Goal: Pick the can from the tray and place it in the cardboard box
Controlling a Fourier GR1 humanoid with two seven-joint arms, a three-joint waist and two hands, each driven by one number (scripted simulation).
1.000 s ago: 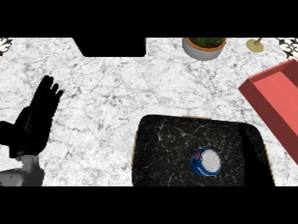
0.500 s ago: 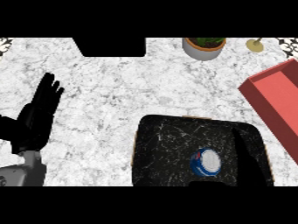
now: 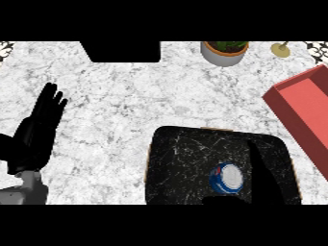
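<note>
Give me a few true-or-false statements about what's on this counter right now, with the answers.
1. The can stands on the tray. True.
2. The left hand holds the can. False: it is open, fingers straight, at the view's left, apart from the tray.
3. The red box lies at the right of the view. True.
4. The can is already in the box. False: it is on the tray, not yet moved.
5. A potted plant stands near the counter's far edge. True.
6. The plant stands on the tray. False: it stands on the counter, apart from the tray.
</note>
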